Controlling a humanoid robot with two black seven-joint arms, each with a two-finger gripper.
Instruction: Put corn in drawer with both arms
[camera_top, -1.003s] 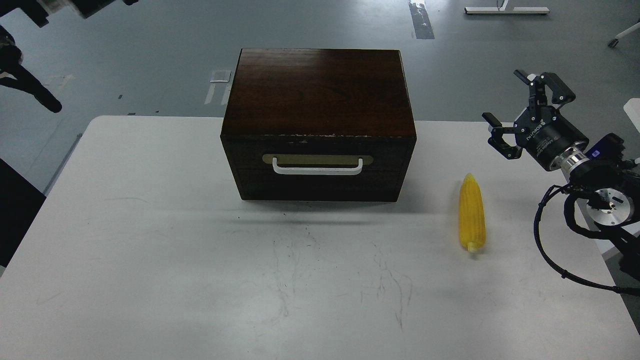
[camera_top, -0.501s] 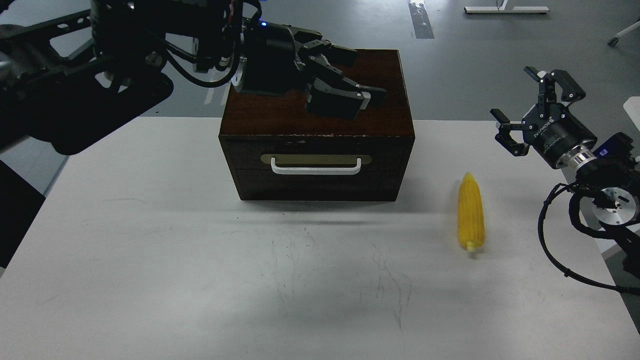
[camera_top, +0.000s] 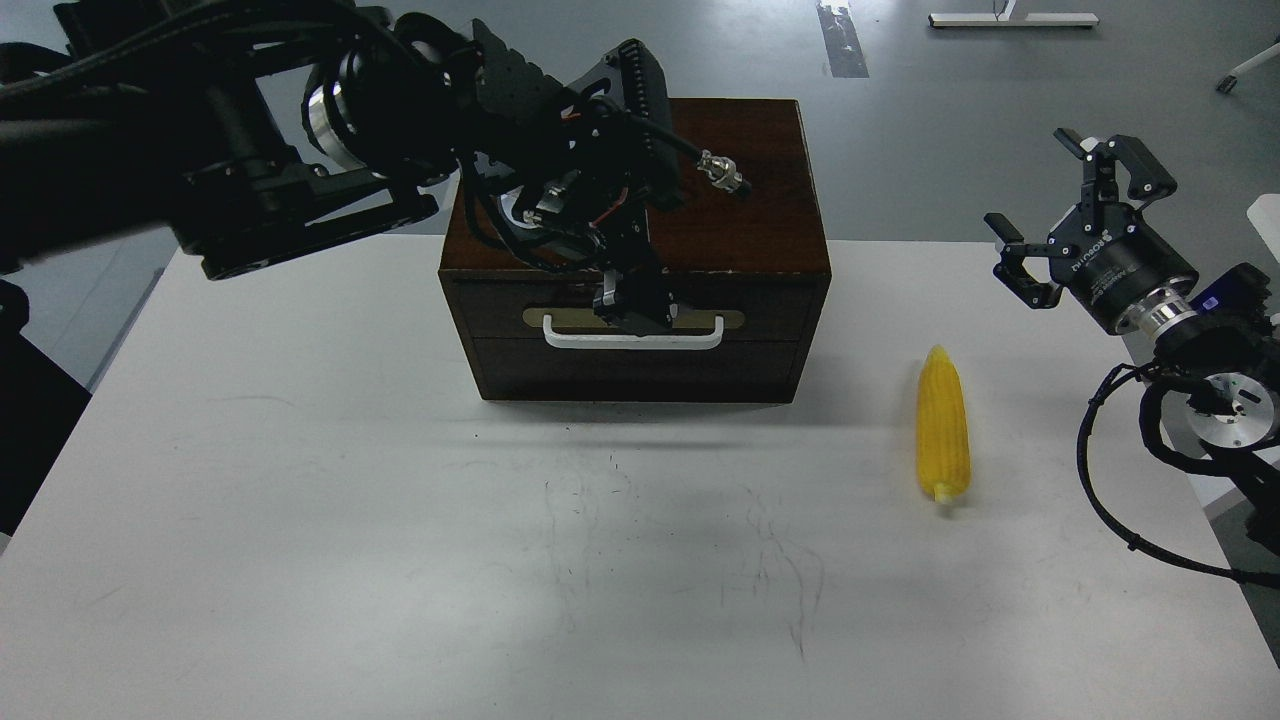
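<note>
The corn (camera_top: 943, 424) lies on the white table (camera_top: 300, 500), long axis running 12 to 6 o'clock, tapered tip at 12, well apart from the closed drawer (camera_top: 634, 322) at its 9 o'clock. The right gripper (camera_top: 1065, 215) hovers at the corn's 1 o'clock, fingers spread and empty; this arm is nearer. The left gripper (camera_top: 632, 303) points down at the white handle (camera_top: 633, 338); its opening cannot be told.
</note>
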